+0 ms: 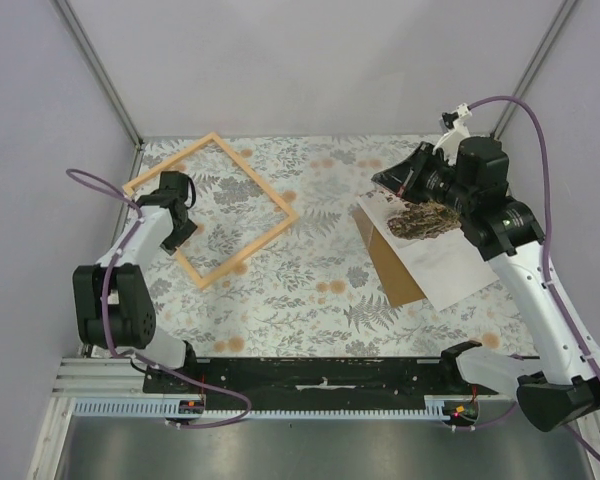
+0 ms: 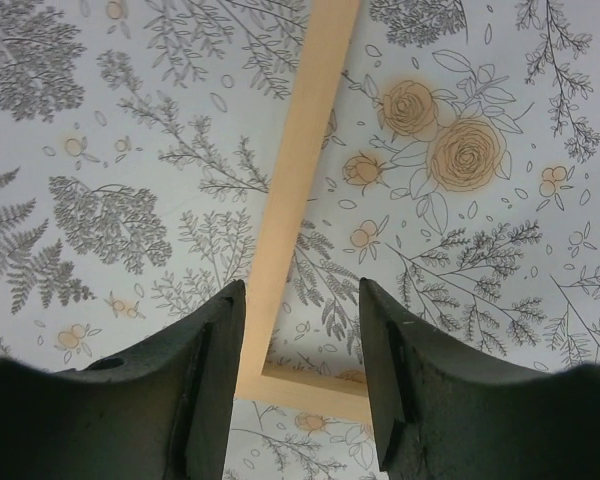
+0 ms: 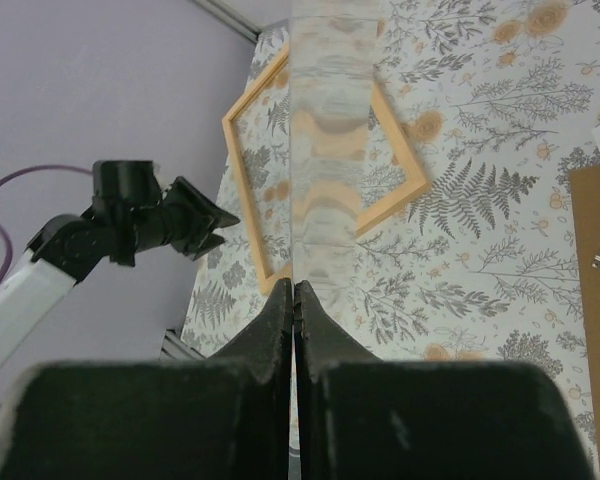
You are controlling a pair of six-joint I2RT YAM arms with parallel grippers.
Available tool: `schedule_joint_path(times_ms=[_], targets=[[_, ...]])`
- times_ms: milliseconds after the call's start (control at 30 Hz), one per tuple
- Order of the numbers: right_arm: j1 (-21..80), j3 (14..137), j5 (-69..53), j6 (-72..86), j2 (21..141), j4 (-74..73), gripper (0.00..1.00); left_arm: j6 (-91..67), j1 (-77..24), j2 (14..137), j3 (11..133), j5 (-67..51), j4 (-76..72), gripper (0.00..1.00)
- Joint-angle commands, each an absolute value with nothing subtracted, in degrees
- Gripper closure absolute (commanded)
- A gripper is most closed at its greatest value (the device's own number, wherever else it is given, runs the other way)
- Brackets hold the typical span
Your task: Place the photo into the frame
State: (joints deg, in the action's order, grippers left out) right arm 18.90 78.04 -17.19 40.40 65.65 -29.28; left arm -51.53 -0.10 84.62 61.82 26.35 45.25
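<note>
The frame (image 1: 255, 175) of light wood lies flat at the back left, turned like a diamond. My left gripper (image 1: 182, 233) is open and empty just above the frame's near left corner. In the left wrist view one rail (image 2: 295, 180) runs up between the open jaws (image 2: 300, 286). My right gripper (image 1: 382, 184) is raised at the right and shut on an edge of a clear plastic sheet. The photo's dark green print shows just below the jaws, and its pale part lies to the right. In the right wrist view the shut jaws (image 3: 294, 285) hold the clear sheet, with the frame (image 3: 243, 200) beyond.
The brown backing board (image 1: 395, 270) lies under the photo's left side; it also shows at the right edge of the right wrist view (image 3: 592, 300). The left arm (image 3: 130, 220) shows there too. A flower-patterned cloth (image 1: 310, 290) covers the table. Grey walls and corner posts close in the sides and back.
</note>
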Motion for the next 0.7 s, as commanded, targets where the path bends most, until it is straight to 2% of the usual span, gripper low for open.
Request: schedule_joint_path(times_ms=[0, 200, 400, 533, 667], targets=[[18.63, 82.96, -19.51, 36.31, 62.23, -32.33, 1.0, -46.23, -0.09, 89.81, 66.62, 25.4, 42.45, 0.44], [18.54, 87.18, -14.69, 32.18, 60.56, -39.01, 1.0, -43.17, -0.87, 93.16, 67.67, 20.5, 39.39, 0.45], [18.46, 89.56, -6.69, 28.57, 60.38, -43.85, 1.0, -38.93, -10.01, 99.13, 75.3, 19.08, 39.28, 0.45], [18.46, 89.3, -4.92, 28.3, 59.59, -45.7, 1.0, -45.59, -13.09, 105.19, 82.16, 18.8, 40.07, 0.46], [18.46, 88.68, -3.26, 27.95, 58.27, -47.81, 1.0, -55.88, -17.74, 111.52, 90.06, 23.54, 40.25, 0.45]])
